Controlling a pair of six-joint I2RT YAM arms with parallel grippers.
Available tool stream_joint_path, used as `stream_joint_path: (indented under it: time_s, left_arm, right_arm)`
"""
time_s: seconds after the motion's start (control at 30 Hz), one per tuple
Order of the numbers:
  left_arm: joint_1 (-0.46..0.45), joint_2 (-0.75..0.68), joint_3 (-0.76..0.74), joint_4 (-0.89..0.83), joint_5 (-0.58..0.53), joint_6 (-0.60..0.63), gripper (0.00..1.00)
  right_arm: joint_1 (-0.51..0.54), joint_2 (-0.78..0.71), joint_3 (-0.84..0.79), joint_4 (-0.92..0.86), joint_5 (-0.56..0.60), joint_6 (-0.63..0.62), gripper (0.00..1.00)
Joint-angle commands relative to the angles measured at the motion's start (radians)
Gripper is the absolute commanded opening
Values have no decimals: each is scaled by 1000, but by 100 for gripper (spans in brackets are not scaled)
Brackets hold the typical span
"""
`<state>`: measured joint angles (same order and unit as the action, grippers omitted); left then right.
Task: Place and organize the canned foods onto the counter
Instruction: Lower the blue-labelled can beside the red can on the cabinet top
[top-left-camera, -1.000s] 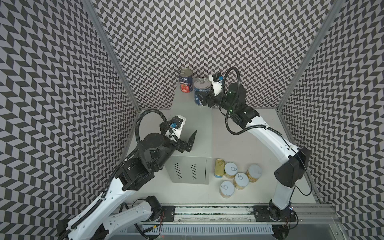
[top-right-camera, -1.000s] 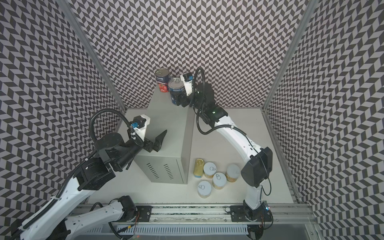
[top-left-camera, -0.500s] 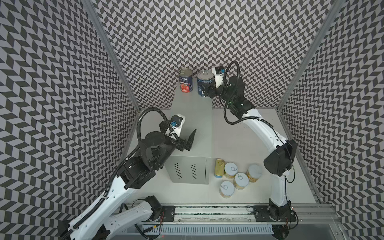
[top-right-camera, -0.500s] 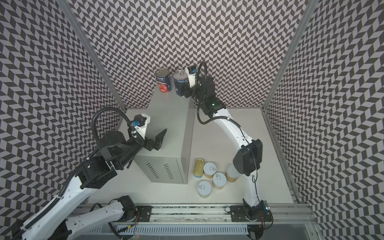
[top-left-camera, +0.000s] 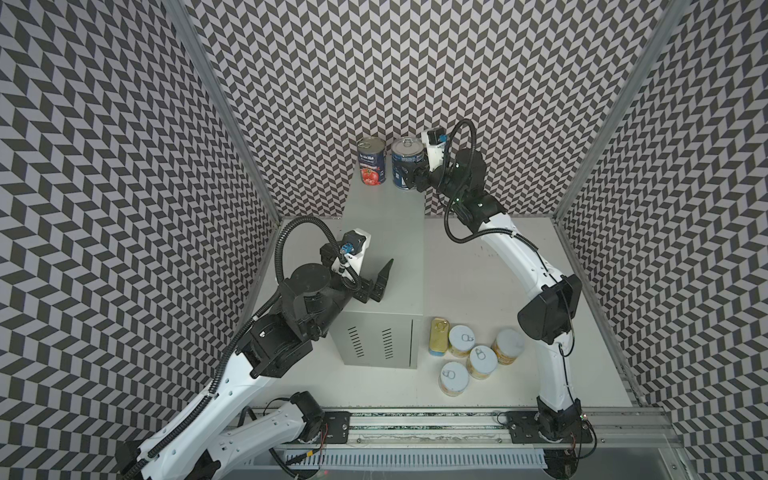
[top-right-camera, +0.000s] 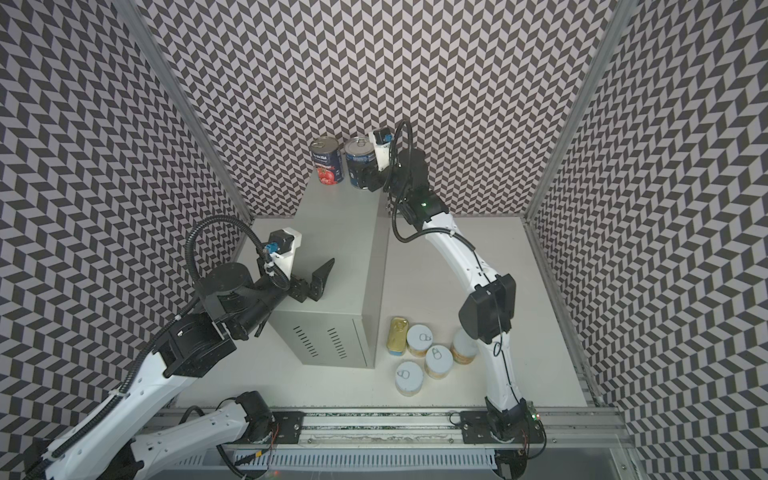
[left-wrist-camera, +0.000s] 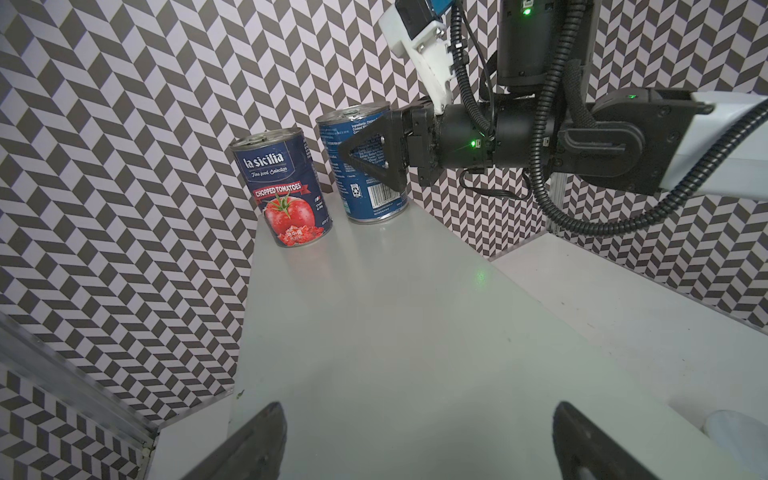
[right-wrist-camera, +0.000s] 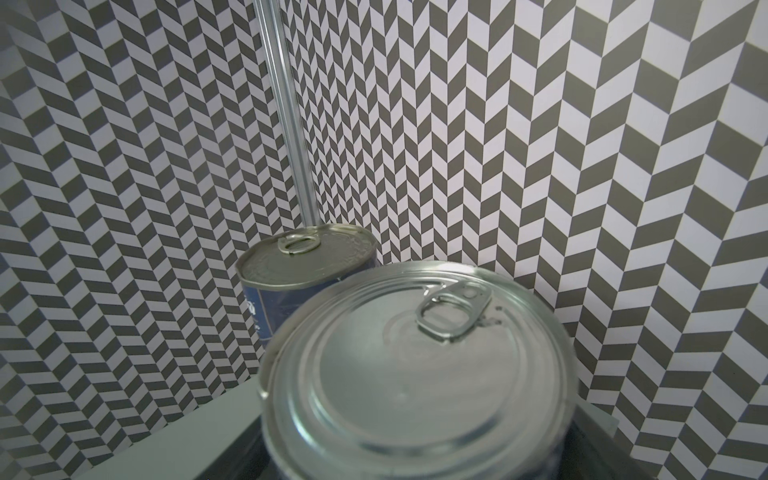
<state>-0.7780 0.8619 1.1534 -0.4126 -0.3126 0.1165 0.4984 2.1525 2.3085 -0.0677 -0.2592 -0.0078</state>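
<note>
On the back edge of the counter (top-left-camera: 386, 232) (top-right-camera: 345, 232) (left-wrist-camera: 395, 311) stand two tall dark-blue cans side by side. The tomato can (top-left-camera: 371, 166) (top-right-camera: 328, 166) (left-wrist-camera: 286, 187) (right-wrist-camera: 299, 266) stands free. My right gripper (top-left-camera: 409, 176) (top-right-camera: 365, 178) is shut on the second blue can (top-left-camera: 405, 160) (top-right-camera: 356, 160) (left-wrist-camera: 374, 199) (right-wrist-camera: 415, 374), which sits upright on the counter top. My left gripper (top-left-camera: 384, 282) (top-right-camera: 322, 278) (left-wrist-camera: 417, 415) hangs open and empty over the counter's front left. A gold SPAM tin (top-left-camera: 439, 336) (top-right-camera: 398, 336) and several short yellow cans (top-left-camera: 482, 361) (top-right-camera: 438, 360) stand on the table.
The patterned back wall rises directly behind the two cans. The short cans cluster on the white tabletop (top-left-camera: 478, 270) right of the counter's vented front (top-left-camera: 374, 340), near the right arm's elbow (top-left-camera: 548, 307). A metal rail (top-left-camera: 415, 428) runs along the front.
My right gripper has carried the blue can back toward the wall, setting it upright beside the tomato can, and has shifted it slightly back and left over the last half second. The left arm has barely moved.
</note>
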Motion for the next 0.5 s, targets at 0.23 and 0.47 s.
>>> stream_joint_path:
  time_s: [0.23,0.47]
  left_arm:
    - [5,-27,-18,29,15,-3,100]
    - [4,-31,-23,34,19,-1,100]
  right_arm:
    - [-13,63,59,-6,-53,32,79]
    - [-15,73,58,-10,-74,34,80]
